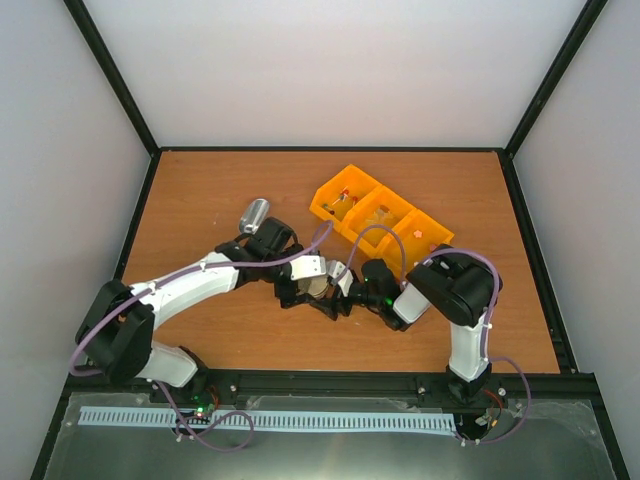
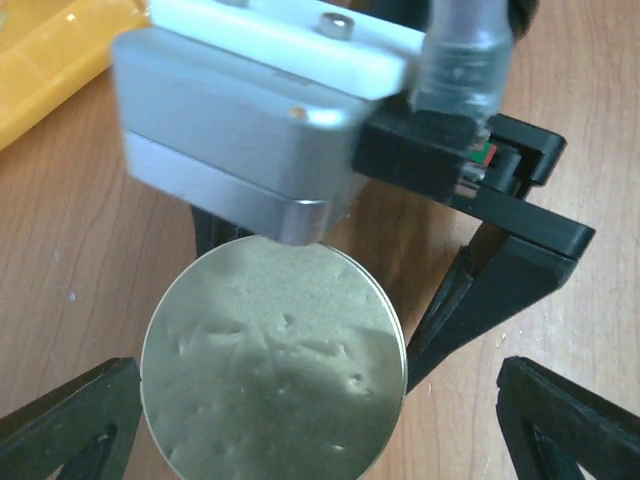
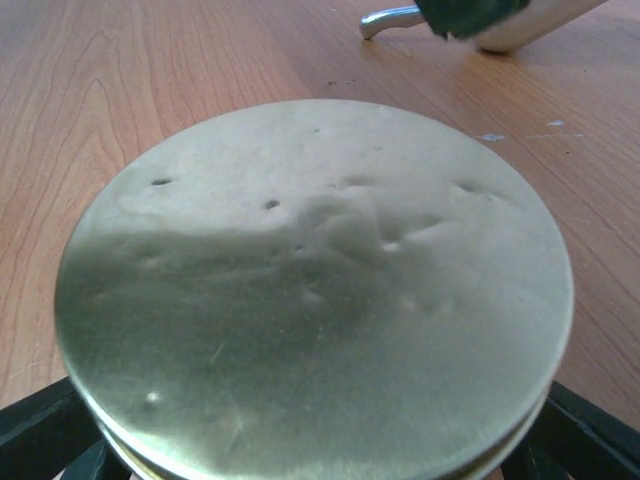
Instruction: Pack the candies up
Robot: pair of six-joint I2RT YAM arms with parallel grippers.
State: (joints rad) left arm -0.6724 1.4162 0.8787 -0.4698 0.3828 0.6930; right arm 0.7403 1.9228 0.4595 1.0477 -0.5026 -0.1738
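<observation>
light: bright, even and diffuse in all views.
tin: dull sheen, no hard glare; far half lit, near half shaded; dents crisp.
above the tin, left wrist view: right wrist housing blurred, too close to the lens.
beyond the tin, right wrist view: metal scoop soft, blown out.
overhead: sharp; soft arm shadows around the tin.

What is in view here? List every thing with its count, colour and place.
Tray: one, orange, three compartments, far right-centre of the table.
Candies: many, mixed colours, inside the tray.
Scoop: one, silver, left of the tray.
Tin: one, pale metal, dented lid, between the tools.
Table: one, brown wood.
Left tool: one, black fingers, open either side of the tin.
Right tool: one, black fingers, at the tin; grip unclear.
</observation>
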